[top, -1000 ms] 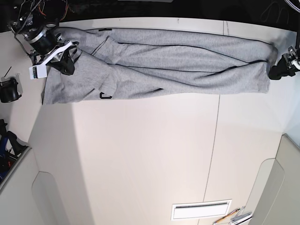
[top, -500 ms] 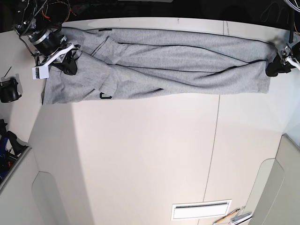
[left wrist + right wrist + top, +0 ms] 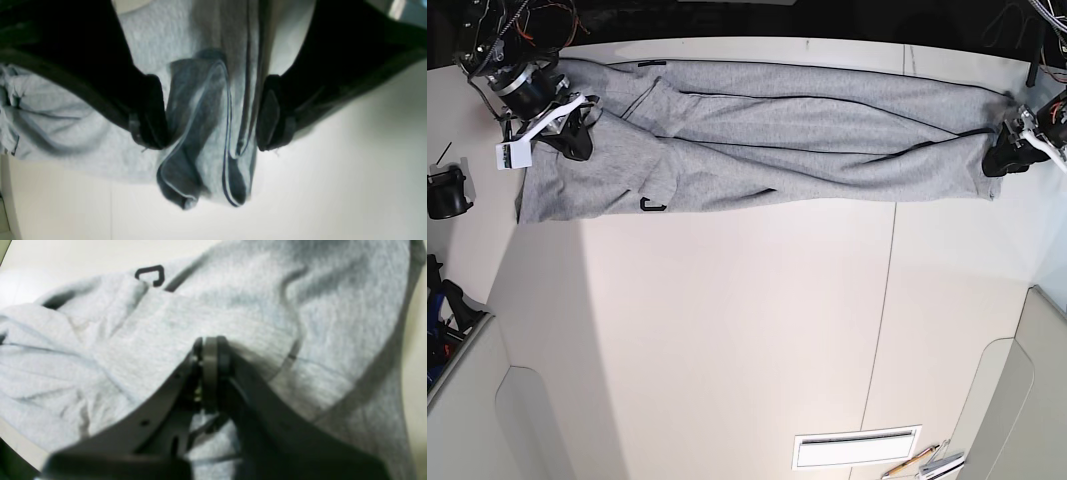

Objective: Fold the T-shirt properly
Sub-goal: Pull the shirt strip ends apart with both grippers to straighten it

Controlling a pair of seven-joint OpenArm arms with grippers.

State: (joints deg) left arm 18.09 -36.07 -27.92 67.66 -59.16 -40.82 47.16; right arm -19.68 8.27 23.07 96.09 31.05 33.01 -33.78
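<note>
I counted one T-shirt point(image 3: 777, 135) along the frame's top, two grippers, one at each upper corner, and one table point(image 3: 747, 340).

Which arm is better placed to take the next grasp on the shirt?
Likely the left: the left gripper stands open astride a bunched fold of the T-shirt, ready to close. The right gripper is shut above the cloth.

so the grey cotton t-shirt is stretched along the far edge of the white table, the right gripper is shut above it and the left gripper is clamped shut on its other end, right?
Not quite. The left gripper is open: in the left wrist view its jaws stand apart on either side of the bunched end of the grey cotton T-shirt. The rest holds: the shirt lies stretched along the white table, the right gripper shut above it.
</note>
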